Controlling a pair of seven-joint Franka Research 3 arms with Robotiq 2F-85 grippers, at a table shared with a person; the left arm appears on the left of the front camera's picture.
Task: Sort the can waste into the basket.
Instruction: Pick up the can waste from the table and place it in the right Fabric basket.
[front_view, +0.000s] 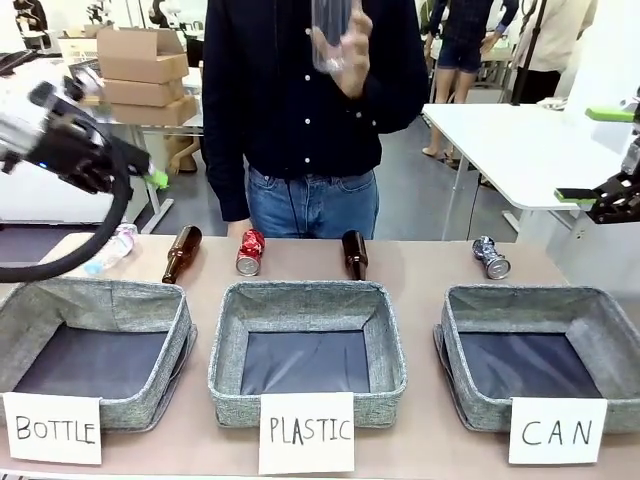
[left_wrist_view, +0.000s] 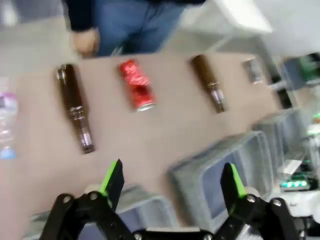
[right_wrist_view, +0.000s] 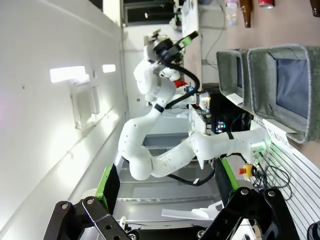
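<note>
A dented red can (front_view: 248, 252) lies on the table's far side, between two brown bottles. A dark blue and silver can (front_view: 491, 257) lies farther right, just behind the basket (front_view: 530, 297) with the "CAN" card. My left gripper (front_view: 150, 178) hangs open high at the left, above the table. In its wrist view the left gripper (left_wrist_view: 172, 172) is empty, with the red can (left_wrist_view: 137, 91) and the blue can (left_wrist_view: 253, 70) well ahead of it. My right gripper (front_view: 595, 155) stands open at the right edge, off the table. In the right wrist view the right gripper (right_wrist_view: 167, 177) holds nothing.
Two brown glass bottles (front_view: 182, 253) (front_view: 354, 253) and a clear plastic bottle (front_view: 112, 248) lie along the far side. Baskets marked "BOTTLE" (front_view: 100, 296) and "PLASTIC" (front_view: 305, 293) stand left and middle. A person's hand holds a clear plastic bottle (front_view: 333, 35) up above the table.
</note>
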